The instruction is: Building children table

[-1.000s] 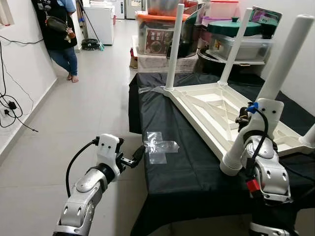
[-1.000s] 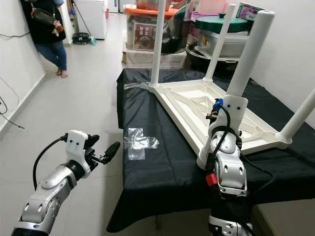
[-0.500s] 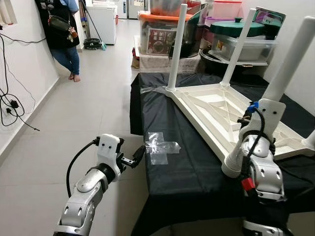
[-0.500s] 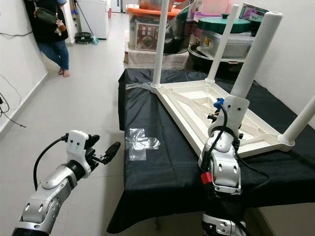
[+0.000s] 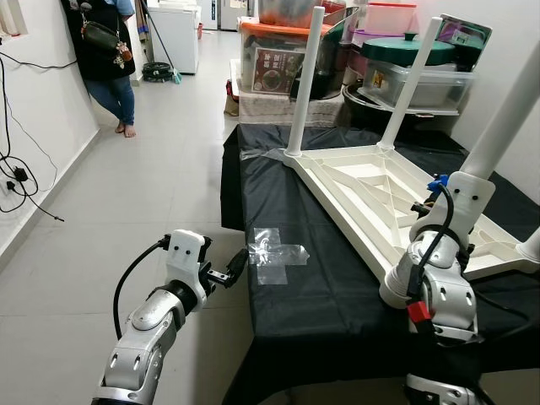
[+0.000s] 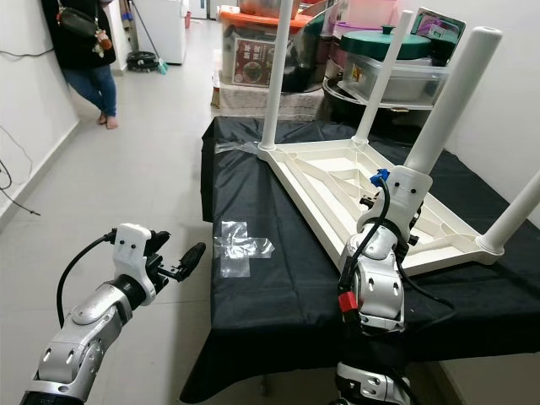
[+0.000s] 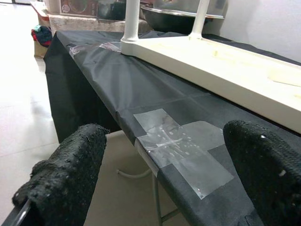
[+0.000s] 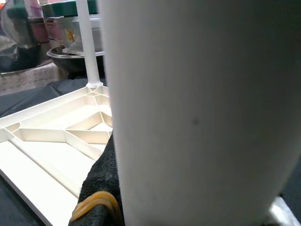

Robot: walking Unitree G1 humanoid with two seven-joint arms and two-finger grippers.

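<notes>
A white children's table top (image 5: 363, 190) lies upside down on a black-clothed table (image 5: 312, 304). Two white legs stand in its far corners, the left one (image 5: 302, 80) and the right one (image 5: 409, 80). My right gripper (image 5: 426, 221) is shut on the near leg (image 5: 498, 110), which rises slanted from the near corner; in the right wrist view this leg (image 8: 197, 108) presses against one black finger (image 8: 101, 188). A further leg (image 5: 531, 245) shows at the right edge. My left gripper (image 5: 232, 272) hangs open off the table's left edge, with nothing between its fingers (image 7: 66, 174).
A cross of clear tape (image 5: 277, 253) is stuck to the cloth near the left edge. Storage boxes and pots (image 5: 396, 63) crowd the space behind the table. A person (image 5: 105, 59) stands at the far left by the wall, cables (image 5: 17, 177) trail there, and tiled floor (image 5: 152, 194) lies open.
The near leg and my right wrist have shifted a little to the right, the leg's top leaning further that way. My left arm has stayed put.
</notes>
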